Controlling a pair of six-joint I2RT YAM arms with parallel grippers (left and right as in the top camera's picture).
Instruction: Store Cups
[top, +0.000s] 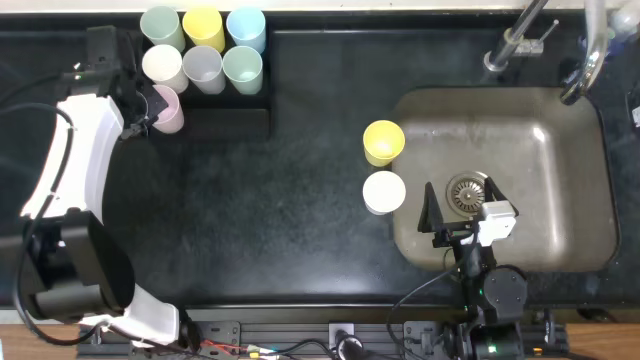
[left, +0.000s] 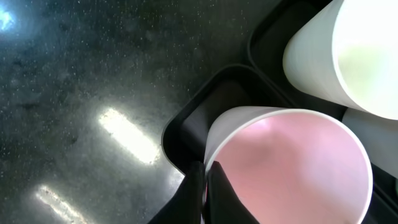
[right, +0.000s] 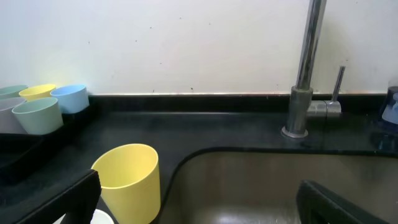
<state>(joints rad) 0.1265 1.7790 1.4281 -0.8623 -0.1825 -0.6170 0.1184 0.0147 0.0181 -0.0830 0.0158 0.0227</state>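
My left gripper (top: 150, 105) is shut on the rim of a pink cup (top: 167, 108), held at the left front corner of the black tray (top: 235, 122). In the left wrist view the fingers (left: 205, 186) pinch the pink cup's wall (left: 292, 168) above a tray compartment (left: 199, 118), beside a white cup (left: 348, 56). A yellow cup (top: 383, 141) and a white cup (top: 384, 191) stand on the counter at the sink's left edge. My right gripper (top: 458, 205) hangs open over the sink (top: 540, 150), apart from the yellow cup (right: 127, 177).
Several cups stand in the tray: pale green (top: 161, 25), yellow (top: 203, 27), blue (top: 246, 27), white (top: 163, 64), grey (top: 203, 66) and green (top: 242, 68). A faucet (top: 520, 35) rises behind the sink. Dark counter (top: 280, 220) lies open between tray and sink.
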